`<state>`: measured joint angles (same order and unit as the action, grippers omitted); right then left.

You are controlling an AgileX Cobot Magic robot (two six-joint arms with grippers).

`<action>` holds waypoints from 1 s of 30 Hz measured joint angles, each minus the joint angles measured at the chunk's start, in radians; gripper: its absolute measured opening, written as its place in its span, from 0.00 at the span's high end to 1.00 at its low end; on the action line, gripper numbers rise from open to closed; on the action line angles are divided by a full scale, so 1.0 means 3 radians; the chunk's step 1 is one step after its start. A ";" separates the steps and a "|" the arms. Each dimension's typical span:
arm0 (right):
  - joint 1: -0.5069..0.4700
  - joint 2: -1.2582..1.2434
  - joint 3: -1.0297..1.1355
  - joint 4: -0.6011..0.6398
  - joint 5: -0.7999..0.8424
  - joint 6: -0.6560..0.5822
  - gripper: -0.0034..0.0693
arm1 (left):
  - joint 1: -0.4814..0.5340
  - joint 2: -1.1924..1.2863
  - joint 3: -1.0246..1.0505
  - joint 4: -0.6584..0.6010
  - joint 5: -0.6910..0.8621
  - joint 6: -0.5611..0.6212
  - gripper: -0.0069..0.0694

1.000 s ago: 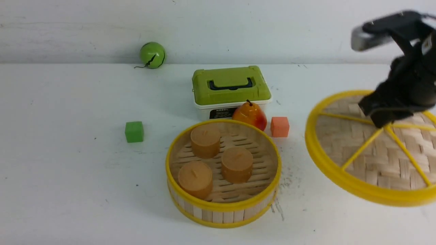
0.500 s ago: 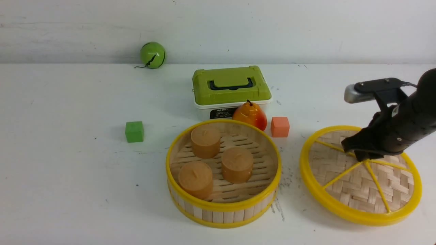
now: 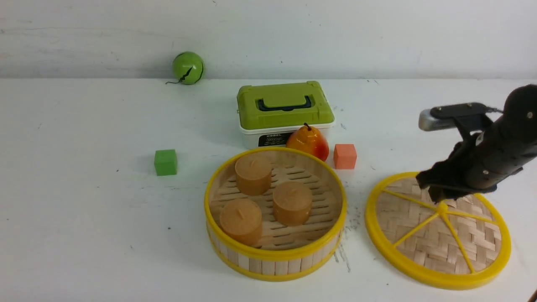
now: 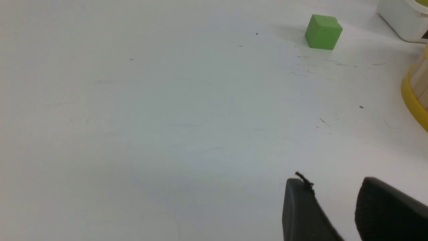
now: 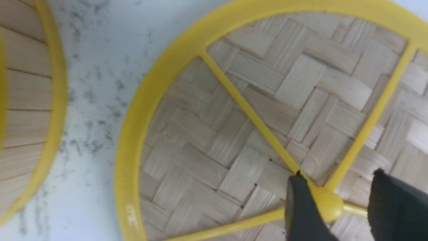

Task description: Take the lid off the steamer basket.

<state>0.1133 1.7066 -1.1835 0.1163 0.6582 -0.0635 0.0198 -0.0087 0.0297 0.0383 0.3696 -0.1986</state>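
Jaws of the right gripper now stand apart around the lid's knob, having let go; 2 seconds ago they held the lid in the air. It now lies on the desk, right of the steamer basket, so the task looks essentially done. The right arm reaches in low, fingers angled down.

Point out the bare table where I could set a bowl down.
Widest: left of the steamer basket, nearer than the green cube. Another lies right of the green box, beyond the lid. Crowded: behind the basket, where box, pear and orange cube cluster.
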 joint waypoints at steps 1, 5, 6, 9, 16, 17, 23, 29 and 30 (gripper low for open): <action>0.0000 -0.0263 -0.0017 0.0061 0.0066 -0.0005 0.52 | 0.0000 0.0000 0.0000 0.0000 0.0000 0.0000 0.60; 0.0000 -0.1032 0.0051 0.0137 0.0083 -0.0109 0.55 | 0.0000 0.0000 0.0000 0.0000 0.0000 0.0000 0.60; 0.0000 -0.1120 0.0063 0.0144 0.0072 -0.0116 0.56 | 0.0000 0.0000 0.0000 0.0000 0.0000 0.0000 0.60; 0.0000 -0.1894 0.0429 0.0151 -0.0055 -0.0155 0.69 | 0.0000 0.0000 0.0000 0.0000 0.0000 0.0000 0.60; 0.0000 -0.3086 0.1273 0.0167 -0.0465 -0.0163 0.94 | 0.0000 0.0000 0.0000 0.0000 0.0000 0.0000 0.60; 0.0000 -0.3272 0.1386 0.0171 -0.0569 -0.0163 0.97 | 0.0000 0.0000 0.0000 0.0000 0.0000 0.0000 0.60; 0.0000 -0.3874 0.1654 0.0182 -0.0864 -0.0163 0.98 | 0.0000 0.0000 0.0000 0.0000 0.0000 0.0000 0.60; 0.0000 -0.4400 0.1736 0.0190 -0.0854 -0.0163 0.98 | 0.0000 0.0000 0.0000 0.0000 0.0000 0.0000 0.60; 0.0000 -0.4437 0.1745 0.0190 -0.0854 -0.0163 0.98 | 0.0000 0.0000 0.0000 0.0000 0.0000 0.0000 0.60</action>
<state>0.1133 0.3754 -0.6601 0.1732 0.4020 -0.1124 0.0198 -0.0087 0.0297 0.0383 0.3696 -0.1986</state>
